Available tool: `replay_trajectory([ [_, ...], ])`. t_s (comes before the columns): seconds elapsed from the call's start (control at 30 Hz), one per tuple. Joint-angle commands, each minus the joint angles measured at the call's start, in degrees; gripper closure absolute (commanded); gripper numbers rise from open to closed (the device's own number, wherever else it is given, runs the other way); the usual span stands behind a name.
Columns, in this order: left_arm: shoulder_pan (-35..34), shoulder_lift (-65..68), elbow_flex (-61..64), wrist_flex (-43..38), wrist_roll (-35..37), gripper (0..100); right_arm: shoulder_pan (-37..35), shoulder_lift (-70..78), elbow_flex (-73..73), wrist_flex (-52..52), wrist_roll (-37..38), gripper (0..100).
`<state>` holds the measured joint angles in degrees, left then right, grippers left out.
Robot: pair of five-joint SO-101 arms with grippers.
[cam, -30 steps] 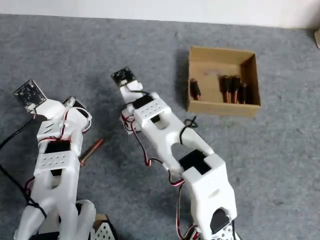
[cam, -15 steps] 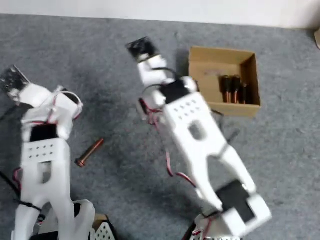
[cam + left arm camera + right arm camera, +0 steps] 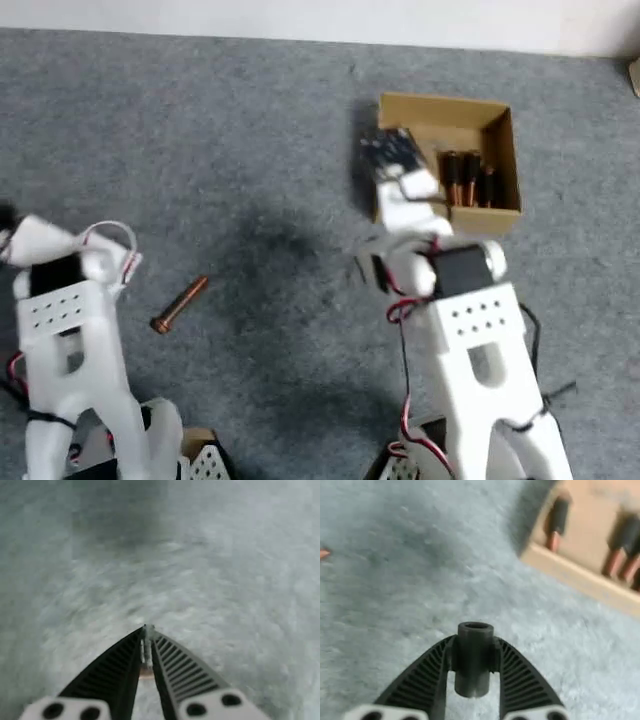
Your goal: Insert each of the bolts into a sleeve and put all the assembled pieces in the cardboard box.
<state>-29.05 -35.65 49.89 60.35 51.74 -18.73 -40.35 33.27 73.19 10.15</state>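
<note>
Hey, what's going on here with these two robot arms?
The arms are fitting bolts into sleeves and boxing them. The right gripper holds a black sleeve over the grey surface, right beside the cardboard box, which already has several assembled pieces inside. One copper bolt lies loose on the surface near the left arm. The left gripper is shut.

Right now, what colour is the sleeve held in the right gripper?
The sleeve is black, clearest in the right wrist view.
</note>
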Motion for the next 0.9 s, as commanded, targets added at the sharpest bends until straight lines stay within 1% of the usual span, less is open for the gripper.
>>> replay_trajectory([
  [0.0, -1.1, -0.7, 1.5, 3.8, 2.6, 99, 2.0, -4.7, 5.7, -2.5, 1.1, 99.3],
  [0.1, 1.5, -0.7, 2.4, 8.6, 2.7, 99, 2.2, -6.6, 9.0, -2.2, 1.0, 99.3],
  [0.23, 5.3, -0.7, 2.0, 17.5, 2.9, 99, 2.2, -9.1, 11.6, -2.4, 0.8, 99.3],
  [0.3, 5.7, -0.7, 1.4, 18.2, 3.0, 99, 2.2, -10.3, 12.4, -2.4, 0.8, 99.3],
  [0.4, 5.7, -0.4, -0.3, 18.2, 4.1, 99, 2.2, -11.6, 12.7, -2.5, 0.9, 99.3],
  [0.53, 6.0, -0.2, -2.4, 17.5, 15.9, 99, 2.2, -11.6, 12.8, -2.3, 1.1, 99.3],
  [0.7, 6.2, -0.2, -4.7, 10.5, 21.8, 99, 2.2, -11.6, 13.3, -2.0, 1.2, 99.3],
  [0.77, 8.2, -0.4, -4.5, 9.3, 22.1, 99, 2.2, -11.6, 14.5, -2.4, 1.2, 99.3],
  [0.87, 9.8, -0.7, -4.6, 9.1, 20.0, 99, 2.2, -11.9, 15.5, -2.5, 1.2, 99.3],
])
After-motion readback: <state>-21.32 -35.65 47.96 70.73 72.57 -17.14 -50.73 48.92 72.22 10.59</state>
